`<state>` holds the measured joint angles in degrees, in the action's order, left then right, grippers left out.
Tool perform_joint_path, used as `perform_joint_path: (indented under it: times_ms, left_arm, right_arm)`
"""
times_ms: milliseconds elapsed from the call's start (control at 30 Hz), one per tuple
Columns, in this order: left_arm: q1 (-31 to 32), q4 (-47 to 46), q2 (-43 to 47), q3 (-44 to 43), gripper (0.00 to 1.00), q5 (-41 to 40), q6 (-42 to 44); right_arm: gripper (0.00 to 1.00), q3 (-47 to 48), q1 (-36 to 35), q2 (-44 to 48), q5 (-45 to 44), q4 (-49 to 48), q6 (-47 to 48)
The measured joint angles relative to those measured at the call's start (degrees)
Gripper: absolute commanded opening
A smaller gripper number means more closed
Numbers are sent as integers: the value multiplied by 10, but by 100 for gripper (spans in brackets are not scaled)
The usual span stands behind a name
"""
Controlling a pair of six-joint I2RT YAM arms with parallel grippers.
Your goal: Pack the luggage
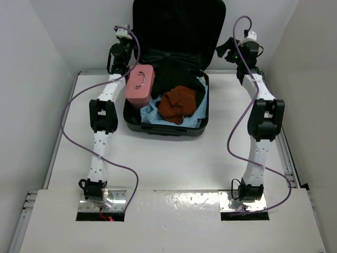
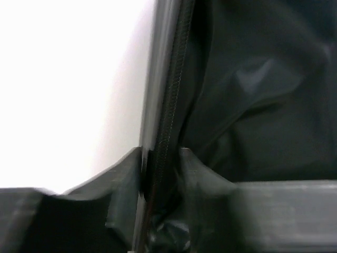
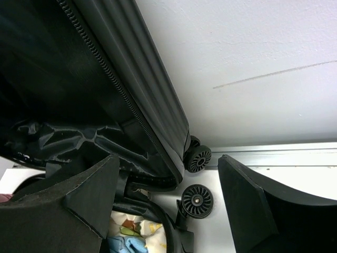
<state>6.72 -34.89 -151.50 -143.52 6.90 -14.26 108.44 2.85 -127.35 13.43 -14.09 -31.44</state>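
The black luggage [image 1: 163,129] lies open on the table with its lid [image 1: 179,26] upright against the back wall. Inside are a pink case [image 1: 139,84], a rust-brown garment [image 1: 176,104], light blue cloth [image 1: 158,115] and black clothing [image 1: 176,74]. My left gripper [image 1: 128,52] is at the lid's left edge. In the left wrist view it [image 2: 158,166] is shut on the zippered rim [image 2: 168,105]. My right gripper [image 1: 221,50] is at the lid's right edge. In the right wrist view it [image 3: 168,184] is open, with the ribbed lid corner [image 3: 152,105] between its fingers.
Two small black wheels [image 3: 197,200] sit at the luggage's back right corner, next to a metal rail [image 3: 274,153] at the wall. White walls close in the table on the left, back and right. The cables of both arms hang beside the luggage.
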Motion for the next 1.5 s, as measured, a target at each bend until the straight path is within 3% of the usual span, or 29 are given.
perform_joint_path:
  times_ms: [100, 200, 367, 667, 700, 733, 800, 833, 867, 1100, 1333, 1400, 1500]
  left_arm:
    - [-2, 5, -11, 0, 12, -22, 18]
    - [-2, -6, -13, 10, 0, -33, 42]
    - [-4, -57, 1, 70, 0, -41, 64]
    - [-9, -198, 165, 336, 0, 26, 84]
    - [-10, -212, 193, 375, 7, 36, 87]
    - [-12, -217, 211, 401, 45, 43, 88]
    - [-17, -224, 246, 452, 80, 58, 85]
    - [-20, -228, 267, 483, 94, 67, 83]
    - [-24, -229, 291, 512, 100, 74, 80]
    - [-89, -247, 527, 741, 100, 120, 96]
    - [-143, -199, 812, 947, 100, 163, 179]
    - [-144, -170, 857, 978, 100, 161, 191]
    - [-148, -107, 828, 937, 100, 144, 158]
  right_arm:
    - [75, 0, 0, 0, 0, 3, 3]
    - [75, 1, 0, 0, 0, 6, 6]
    - [75, 1, -3, 0, 5, 5, 14]
    - [75, -125, -7, 59, 23, -34, 24]
    - [75, -143, -6, 71, 25, -37, 28]
    - [77, -164, -5, 85, 30, -42, 32]
    - [77, -199, -2, 113, 43, -47, 40]
    - [77, -219, 1, 129, 50, -51, 47]
    - [77, -240, 6, 148, 59, -52, 55]
    - [77, -384, 90, 295, 106, -64, 114]
    - [77, -480, 154, 386, 134, -54, 155]
    - [77, -493, 154, 388, 136, -52, 149]
    - [77, -491, 146, 374, 128, -51, 124]
